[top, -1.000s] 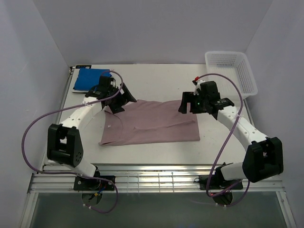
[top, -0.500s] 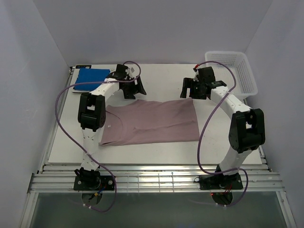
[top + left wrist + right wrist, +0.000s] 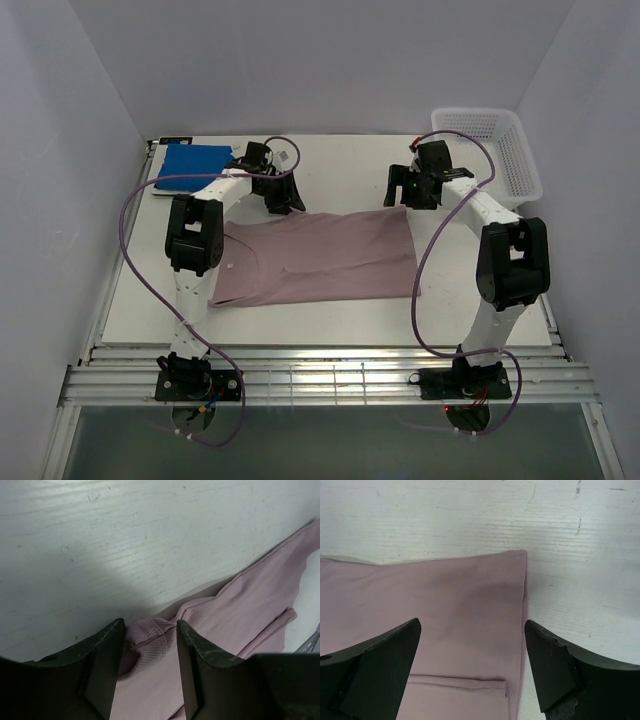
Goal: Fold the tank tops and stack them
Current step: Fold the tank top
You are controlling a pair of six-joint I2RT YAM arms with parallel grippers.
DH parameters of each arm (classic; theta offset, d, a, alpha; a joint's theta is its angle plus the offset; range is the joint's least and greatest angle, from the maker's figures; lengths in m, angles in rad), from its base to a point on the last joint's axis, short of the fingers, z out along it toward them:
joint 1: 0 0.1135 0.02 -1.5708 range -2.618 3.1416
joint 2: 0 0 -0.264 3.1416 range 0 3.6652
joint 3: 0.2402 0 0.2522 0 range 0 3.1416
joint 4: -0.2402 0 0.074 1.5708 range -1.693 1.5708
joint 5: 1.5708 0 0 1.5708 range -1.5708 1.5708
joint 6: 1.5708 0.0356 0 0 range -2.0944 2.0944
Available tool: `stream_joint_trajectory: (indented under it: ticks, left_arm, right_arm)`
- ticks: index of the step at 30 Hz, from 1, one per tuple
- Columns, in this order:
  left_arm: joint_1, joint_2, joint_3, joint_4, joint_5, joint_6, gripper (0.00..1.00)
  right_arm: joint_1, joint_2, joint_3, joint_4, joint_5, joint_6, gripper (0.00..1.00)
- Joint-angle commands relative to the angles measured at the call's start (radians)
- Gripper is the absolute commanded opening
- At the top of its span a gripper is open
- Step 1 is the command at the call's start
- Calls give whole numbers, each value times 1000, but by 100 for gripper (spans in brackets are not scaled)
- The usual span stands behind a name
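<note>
The pink top (image 3: 320,255) lies flat mid-table (image 3: 480,290), with the blue top (image 3: 190,165) folded at the far left corner. The pink one looks thin, limp and light, a ribbed cloth that would sag and slide unless both far corners are taken together. The left gripper (image 3: 149,625) stands half-narrowed about a bunched bit of its far edge, though I can't tell whether it truly pinches. The right gripper (image 3: 472,624) hovers spread wide over the far right hem corner, holding nothing — that stitched edge looks the best purchase.
</note>
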Motion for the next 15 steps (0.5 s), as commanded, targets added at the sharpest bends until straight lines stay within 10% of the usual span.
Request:
stream_joint_trajectory:
  ticks: [1,8,15]
  left_arm:
    - [-6,-62,-60,-34,-15,51,57]
    - [-6,-42,-31,-32,-10,43,3]
    - [-6,-29,21,-12,-61,29,0]
  right_arm:
    - [-9,19,53,0,19,2,90]
    - [-11,76,85,-1,33,-4,90]
    - [-11,160,170,-4,97,-21,90]
